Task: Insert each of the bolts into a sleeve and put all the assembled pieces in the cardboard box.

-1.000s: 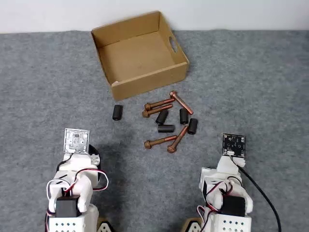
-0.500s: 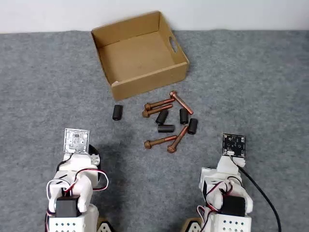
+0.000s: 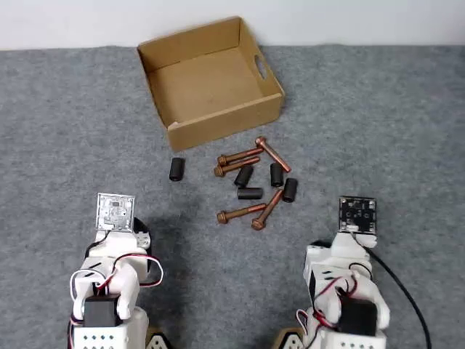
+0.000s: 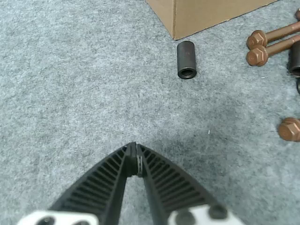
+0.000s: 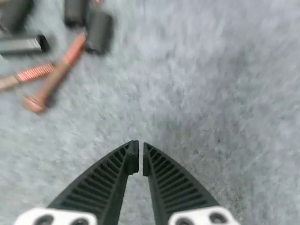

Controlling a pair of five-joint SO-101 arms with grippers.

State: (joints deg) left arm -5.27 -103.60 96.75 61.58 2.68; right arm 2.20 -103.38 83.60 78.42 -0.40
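The cardboard box [image 3: 225,123] has nothing inside, so no piece is assembled yet. All the parts lie on the grey mat [image 3: 407,131], on the side of the box that faces the arms. A lone sleeve [image 3: 176,169] lies just off the box's near corner, apart from the rest. The other four sleeves [image 3: 250,193] and the five bolts [image 3: 241,213] form a loose heap a bit farther from the box, some of them touching or crossing.

The left gripper [image 4: 134,160] has its jaws pressed together and holds nothing; it is beyond the lone sleeve as seen from the box. The right gripper [image 5: 140,158] is closed to a thin slit, also with nothing in it, beyond the heap.

The bolts look like metal: stiff, probably heavy for their size, and round, so they may roll. I would take a bolt on the shank near the head and leave the threaded end free. The sleeves seem to be smooth, rigid tubes, so a grip across the middle should hold. The lone one is the easiest to reach.
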